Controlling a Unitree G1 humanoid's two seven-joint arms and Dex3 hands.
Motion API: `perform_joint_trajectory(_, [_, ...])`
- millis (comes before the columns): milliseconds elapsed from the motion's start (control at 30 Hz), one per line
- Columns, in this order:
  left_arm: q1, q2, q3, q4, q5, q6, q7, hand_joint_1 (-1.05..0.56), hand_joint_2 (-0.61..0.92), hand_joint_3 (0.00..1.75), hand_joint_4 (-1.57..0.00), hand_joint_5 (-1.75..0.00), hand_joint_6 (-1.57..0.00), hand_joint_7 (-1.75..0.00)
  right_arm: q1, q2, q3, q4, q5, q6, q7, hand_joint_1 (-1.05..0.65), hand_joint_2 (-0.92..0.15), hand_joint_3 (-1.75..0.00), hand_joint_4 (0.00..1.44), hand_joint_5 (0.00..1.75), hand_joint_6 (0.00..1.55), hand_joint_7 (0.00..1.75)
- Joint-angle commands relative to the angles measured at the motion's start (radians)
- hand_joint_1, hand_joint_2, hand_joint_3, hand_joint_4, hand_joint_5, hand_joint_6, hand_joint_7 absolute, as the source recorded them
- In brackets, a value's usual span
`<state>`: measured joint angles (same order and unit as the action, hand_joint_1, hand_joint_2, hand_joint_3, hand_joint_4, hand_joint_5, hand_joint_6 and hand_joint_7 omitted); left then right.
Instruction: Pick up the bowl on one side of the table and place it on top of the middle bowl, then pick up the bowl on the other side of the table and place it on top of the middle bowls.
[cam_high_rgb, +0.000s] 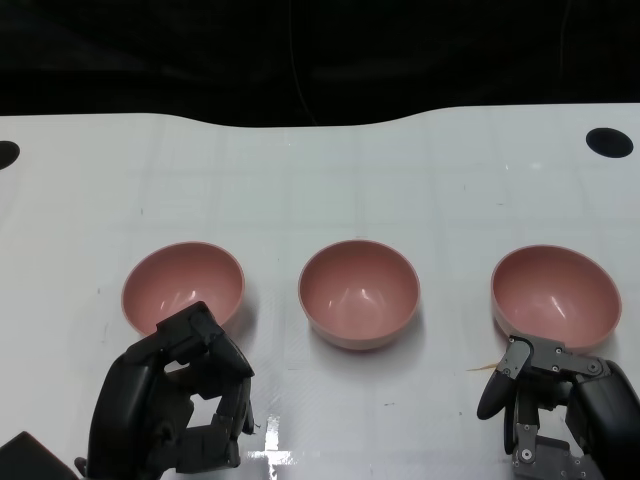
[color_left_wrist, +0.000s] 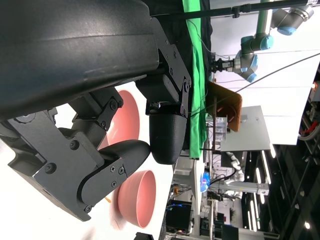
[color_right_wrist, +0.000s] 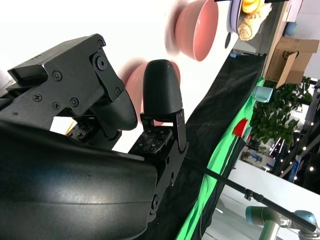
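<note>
A white table (cam_high_rgb: 320, 180) holds three pink bowls in a row, well apart, all upright and empty; none is stacked yet. The middle bowl (cam_high_rgb: 359, 294) sits centre. The left bowl (cam_high_rgb: 183, 286) lies just beyond the left hand (cam_high_rgb: 175, 405), whose fingers overlap its near rim in the head view; contact cannot be told. The right bowl (cam_high_rgb: 555, 296) lies just beyond the right hand (cam_high_rgb: 550, 395). Both hands hold nothing, fingers apart and loosely curled. Open table lies between the bowls, so either side bowl probably has a free path inward.
</note>
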<state>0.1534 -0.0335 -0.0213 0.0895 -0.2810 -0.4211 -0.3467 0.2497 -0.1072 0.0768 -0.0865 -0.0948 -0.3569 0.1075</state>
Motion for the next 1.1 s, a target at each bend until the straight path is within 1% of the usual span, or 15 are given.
perform_joint_trajectory(33, [-0.004, 0.012, 0.009, 0.002, -0.001, -0.002, -0.009, -0.22, 0.34, 1.41, -1.00, -1.72, -0.86, -1.55, -0.002, -0.008, -0.011, 0.003, 0.002, -0.012, -0.005, -0.03, -0.22, -1.63, 0.96, 1.72, 0.89, 1.39])
perform_joint_trajectory(600, [-0.002, 0.013, 0.010, -0.004, -0.001, 0.002, -0.008, -0.22, 0.35, 1.39, -0.99, -1.72, -0.86, -1.56, -0.003, -0.008, -0.011, 0.003, 0.004, -0.010, -0.003, -0.03, -0.20, -1.65, 0.96, 1.72, 0.89, 1.38])
perform_joint_trajectory(800, [-0.004, 0.012, 0.012, 0.001, 0.010, -0.008, -0.002, -0.22, 0.35, 1.41, -0.99, -1.73, -0.86, -1.56, -0.001, -0.006, -0.012, -0.003, 0.015, -0.001, 0.002, -0.03, -0.23, -1.62, 0.96, 1.70, 0.89, 1.36])
perform_joint_trajectory(867, [-0.004, 0.011, 0.013, 0.002, 0.010, -0.011, -0.003, -0.22, 0.35, 1.41, -0.99, -1.73, -0.86, -1.56, -0.002, -0.011, -0.014, -0.001, 0.012, -0.015, 0.003, -0.03, -0.29, -1.50, 0.91, 1.61, 0.85, 1.29])
perform_joint_trajectory(933, [-0.004, 0.011, 0.013, 0.003, 0.007, -0.012, -0.005, -0.22, 0.34, 1.42, -0.99, -1.73, -0.85, -1.56, -0.005, -0.016, -0.015, 0.005, 0.009, -0.034, 0.003, -0.04, -0.39, -1.32, 0.84, 1.49, 0.80, 1.19])
perform_joint_trajectory(1000, [-0.004, 0.011, 0.013, 0.003, 0.005, -0.010, -0.007, -0.22, 0.34, 1.42, -0.99, -1.73, -0.85, -1.56, -0.008, -0.022, -0.017, 0.010, -0.006, -0.046, -0.004, -0.05, -0.42, -1.26, 0.82, 1.46, 0.79, 1.16])
perform_joint_trajectory(1033, [-0.003, 0.011, 0.012, 0.002, 0.003, -0.008, -0.007, -0.22, 0.33, 1.43, -0.99, -1.73, -0.85, -1.56, -0.011, -0.027, -0.020, 0.012, -0.024, -0.052, -0.012, -0.10, -0.45, -1.11, 0.73, 1.35, 0.71, 1.06])
perform_joint_trajectory(1100, [-0.004, 0.010, 0.012, 0.003, 0.005, -0.008, -0.006, -0.22, 0.33, 1.43, -0.99, -1.73, -0.86, -1.56, -0.015, -0.042, -0.023, 0.008, -0.071, -0.056, -0.029, -0.14, -0.50, -0.95, 0.64, 1.25, 0.64, 0.95])
